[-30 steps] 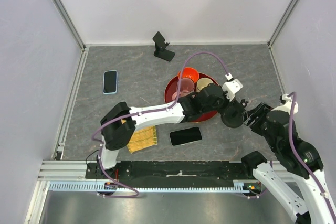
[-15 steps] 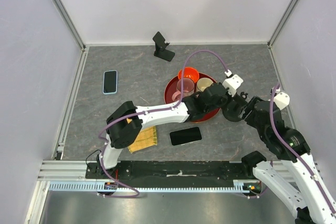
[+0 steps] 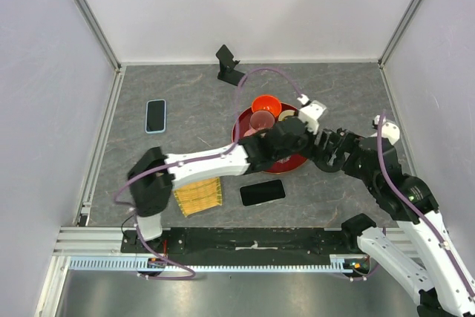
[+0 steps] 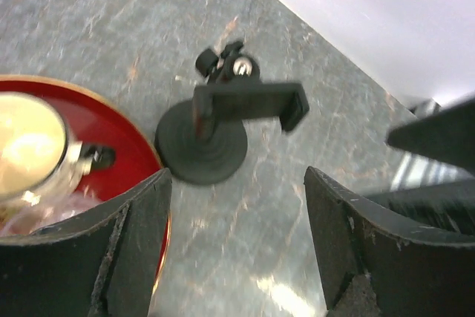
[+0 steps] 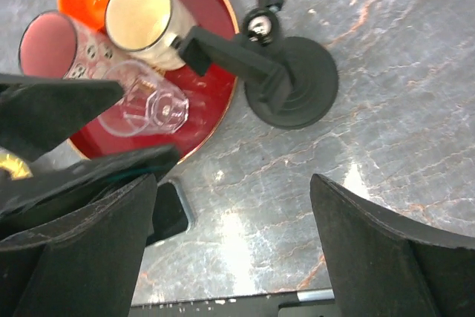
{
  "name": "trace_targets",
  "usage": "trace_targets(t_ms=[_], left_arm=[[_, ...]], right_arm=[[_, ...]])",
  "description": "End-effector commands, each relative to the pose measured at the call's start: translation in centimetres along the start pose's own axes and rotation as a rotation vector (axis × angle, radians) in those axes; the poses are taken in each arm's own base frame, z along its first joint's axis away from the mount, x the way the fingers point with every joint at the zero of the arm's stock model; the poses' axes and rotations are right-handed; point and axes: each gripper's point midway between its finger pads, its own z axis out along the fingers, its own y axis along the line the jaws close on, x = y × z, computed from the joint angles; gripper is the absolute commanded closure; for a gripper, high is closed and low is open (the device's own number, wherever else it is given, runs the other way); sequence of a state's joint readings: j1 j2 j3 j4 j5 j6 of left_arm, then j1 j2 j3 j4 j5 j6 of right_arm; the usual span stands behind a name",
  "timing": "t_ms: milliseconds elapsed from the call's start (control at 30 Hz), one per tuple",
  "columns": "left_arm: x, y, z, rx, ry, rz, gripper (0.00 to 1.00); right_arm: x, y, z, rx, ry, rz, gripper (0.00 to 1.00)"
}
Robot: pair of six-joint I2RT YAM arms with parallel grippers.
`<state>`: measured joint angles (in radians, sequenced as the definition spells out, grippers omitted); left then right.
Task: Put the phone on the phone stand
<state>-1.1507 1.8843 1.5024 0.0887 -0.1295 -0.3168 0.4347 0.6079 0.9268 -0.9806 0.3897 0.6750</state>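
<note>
The black slab phone (image 3: 262, 192) lies flat on the grey marbled worktop (image 3: 185, 102), nearer than both pincers and to their left. The left pincer (image 4: 237, 174) is spread, and the black round-based phone stand (image 4: 202, 142) stands just beyond it. A second ago that pincer was shut. The right pincer (image 5: 231, 180), spread wider, has moved in opposite.

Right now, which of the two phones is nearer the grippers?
The black phone, lying flat just in front of the red tray. The blue-cased phone lies much farther off to the left.
</note>
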Motion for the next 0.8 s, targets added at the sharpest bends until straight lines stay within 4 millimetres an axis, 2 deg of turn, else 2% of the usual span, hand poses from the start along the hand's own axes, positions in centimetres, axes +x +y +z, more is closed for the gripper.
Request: trace_targets(t_ms=[0, 33, 67, 100, 133, 167, 200, 233, 267, 300, 333, 367, 400, 433, 467, 533, 567, 667, 733, 767], left_arm=[[-7.4, -1.7, -8.3, 0.099, -0.167, -0.134, 0.21], [-7.6, -0.7, -9.2, 0.096, -0.172, -0.150, 0.21], [-7.4, 0.0, -11.4, 0.103, -0.177, -0.182, 0.21], [-6.8, 0.7, -12.2, 0.107, -0.167, -0.197, 0.22], [-6.6, 1.8, -13.2, 0.117, -0.157, -0.215, 0.22], [-3.6, 3.1, -13.7, 0.101, -0.099, -0.254, 0.23], [-4.4, 3.4, -15.9, 0.118, -0.130, -0.270, 0.23], [-3.8, 4.6, -16.8, 0.105, -0.130, -0.288, 0.24], [-0.8, 5.5, -17.5, 0.096, -0.079, -0.317, 0.24], [-1.5, 5.4, -19.6, 0.108, -0.119, -0.324, 0.24], [-1.0, 6.0, -20.3, 0.088, -0.124, -0.336, 0.24], [1.1, 6.5, -21.1, 0.065, -0.091, -0.356, 0.24], [1.4, 6.6, -21.8, 0.059, -0.097, -0.366, 0.24], [0.7, 6.5, -23.3, 0.066, -0.136, -0.375, 0.24], [2.2, 6.9, -23.6, 0.050, -0.110, -0.381, 0.23], [3.3, 7.0, -24.0, 0.046, -0.091, -0.383, 0.23], [5.0, 7.6, -24.0, 0.009, -0.033, -0.390, 0.23], [7.8, 8.4, -23.6, -0.033, 0.048, -0.405, 0.26], [9.6, 9.1, -23.3, -0.072, 0.093, -0.419, 0.30], [10.6, 9.5, -22.8, -0.093, 0.129, -0.422, 0.35]], right_arm=[[1.6, 3.0, -0.4, -0.166, 0.130, -0.143, 0.08], [2.1, 3.7, -0.5, -0.213, 0.151, -0.161, 0.07], [2.6, 4.3, -0.6, -0.261, 0.171, -0.183, 0.06], [3.8, 5.9, -0.7, -0.360, 0.227, -0.219, 0.05], [4.5, 6.5, -0.8, -0.409, 0.260, -0.239, 0.04], [5.1, 7.1, -0.8, -0.446, 0.288, -0.249, 0.04], [6.0, 7.7, -0.4, -0.474, 0.331, -0.260, 0.04], [6.7, 8.3, -0.6, -0.524, 0.364, -0.281, 0.04], [7.2, 8.5, -0.6, -0.539, 0.379, -0.296, 0.04], [7.4, 8.7, -0.3, -0.548, 0.376, -0.308, 0.04], [7.6, 9.0, -0.2, -0.565, 0.375, -0.326, 0.04], [7.8, 9.4, -0.4, -0.589, 0.378, -0.340, 0.04], [8.2, 9.8, 0.0, -0.594, 0.391, -0.345, 0.03], [8.5, 10.0, 0.1, -0.598, 0.406, -0.348, 0.03], [9.1, 10.4, 0.0, -0.595, 0.430, -0.338, 0.03], [10.5, 10.8, 0.8, -0.579, 0.469, -0.313, 0.04], [11.1, 11.8, 0.5, -0.605, 0.483, -0.287, 0.05], [15.5, 12.4, 0.8, -0.605, 0.560, -0.258, 0.06], [17.0, 12.8, 0.8, -0.595, 0.571, -0.271, 0.09], [18.5, 13.0, 0.5, -0.591, 0.598, -0.308, 0.09]])
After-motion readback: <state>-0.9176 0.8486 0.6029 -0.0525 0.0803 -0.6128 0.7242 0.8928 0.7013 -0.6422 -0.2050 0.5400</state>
